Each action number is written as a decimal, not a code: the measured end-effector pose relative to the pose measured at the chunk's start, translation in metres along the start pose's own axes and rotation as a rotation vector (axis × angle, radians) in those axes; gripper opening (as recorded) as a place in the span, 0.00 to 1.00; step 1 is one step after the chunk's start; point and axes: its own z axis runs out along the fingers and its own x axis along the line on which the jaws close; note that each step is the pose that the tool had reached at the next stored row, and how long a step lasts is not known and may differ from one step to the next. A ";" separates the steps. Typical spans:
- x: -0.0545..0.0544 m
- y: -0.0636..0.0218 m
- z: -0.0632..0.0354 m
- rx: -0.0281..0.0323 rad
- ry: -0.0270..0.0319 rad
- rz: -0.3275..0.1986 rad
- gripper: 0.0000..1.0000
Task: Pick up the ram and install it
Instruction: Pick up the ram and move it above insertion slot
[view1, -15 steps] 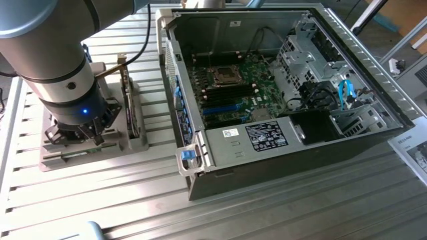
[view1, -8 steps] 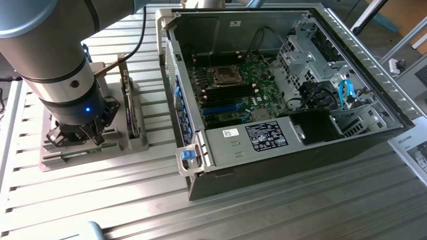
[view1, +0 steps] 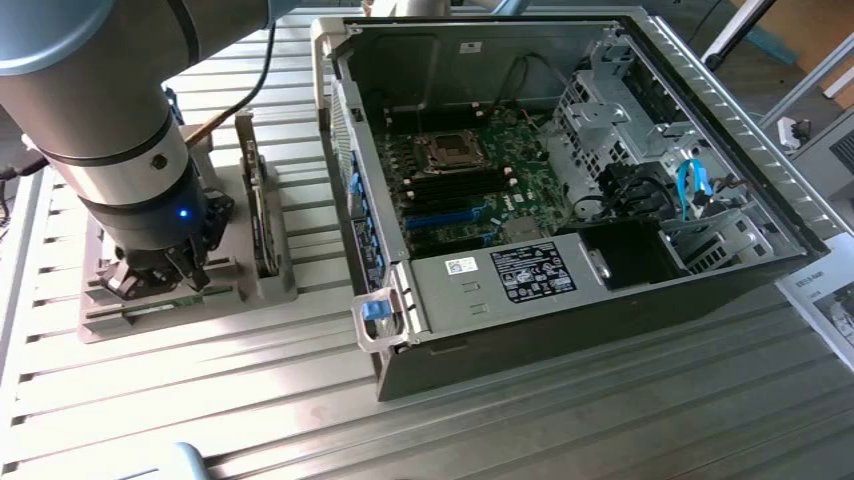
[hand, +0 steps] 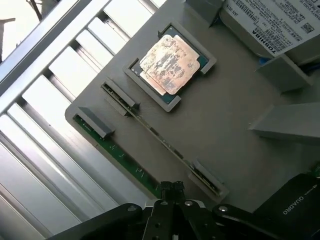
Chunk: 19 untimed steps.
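The open computer case (view1: 561, 180) takes up most of the slatted table (view1: 200, 400). Beside it sits the grey parts tray (hand: 235, 100). The ram (hand: 112, 150) stands on edge in the slot along the tray's outer edge, past the processor (hand: 170, 64). The gripper (hand: 171, 192) is shut above the stick, not holding it. The stick looks light, stiff, thin and fragile. It is best held by its flat faces near mid-length, kept upright, with the contacts untouched.
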 end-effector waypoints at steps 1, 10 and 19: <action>0.000 0.0000 0.0000 0.0002 0.0001 -0.018 0.11; 0.000 0.0000 0.0000 0.0026 0.0010 -0.194 0.11; 0.000 0.0000 0.0000 0.0045 0.0017 -0.331 0.11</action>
